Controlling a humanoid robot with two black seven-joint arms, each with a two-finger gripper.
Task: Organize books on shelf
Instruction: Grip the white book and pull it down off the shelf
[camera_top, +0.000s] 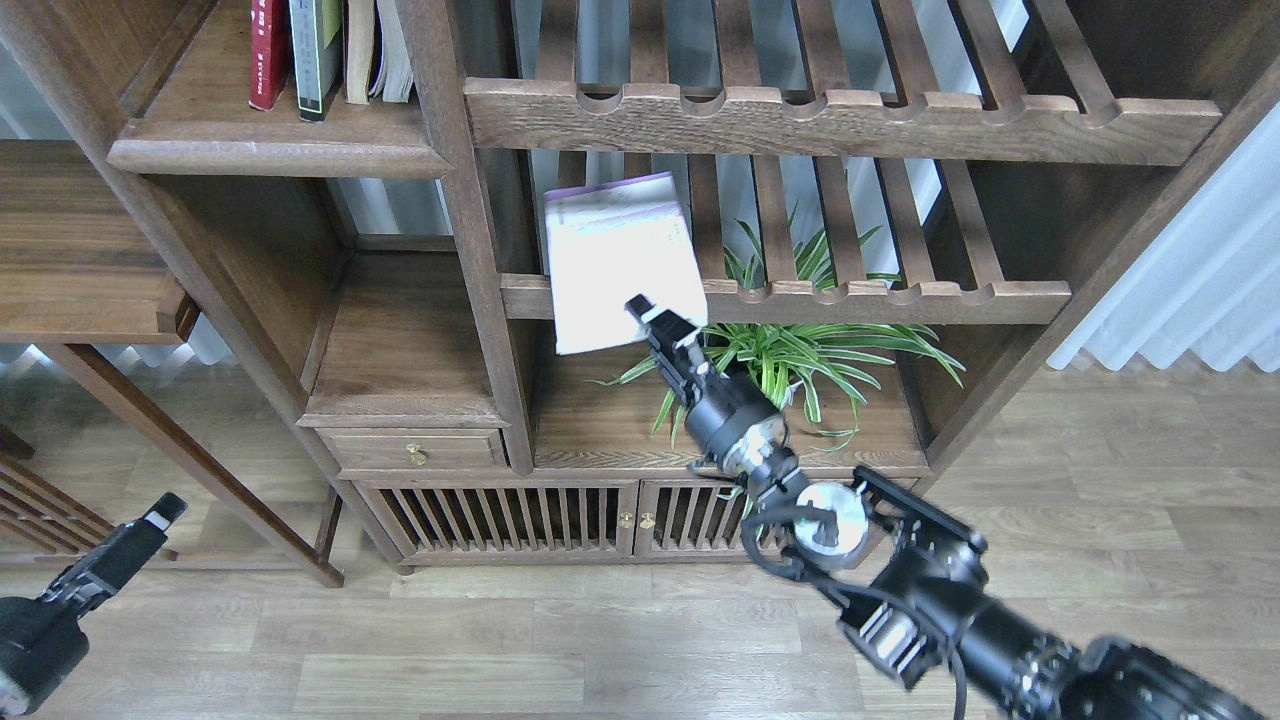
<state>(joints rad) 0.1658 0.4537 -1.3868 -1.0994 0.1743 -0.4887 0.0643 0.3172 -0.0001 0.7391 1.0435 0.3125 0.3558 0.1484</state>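
Observation:
My right gripper (655, 322) is shut on the lower right corner of the pale lavender-white book (615, 260) and holds it tilted in front of the lower slatted rack. The red book (267, 50) and the yellow-green book with a dark grey border (315, 55) stand upright on the solid dark-brown shelf (270, 152) at the top left, beside a few other pale books. My left gripper (160, 512) hangs low at the bottom left, far from the books; its fingers cannot be told apart.
Two slatted racks (830, 120) with notched front rails fill the middle and right of the cabinet. A green plant (800, 350) stands in the compartment below the held book. A thick post (470, 240) separates the shelf from the racks. A drawer and slatted doors (500, 515) lie below.

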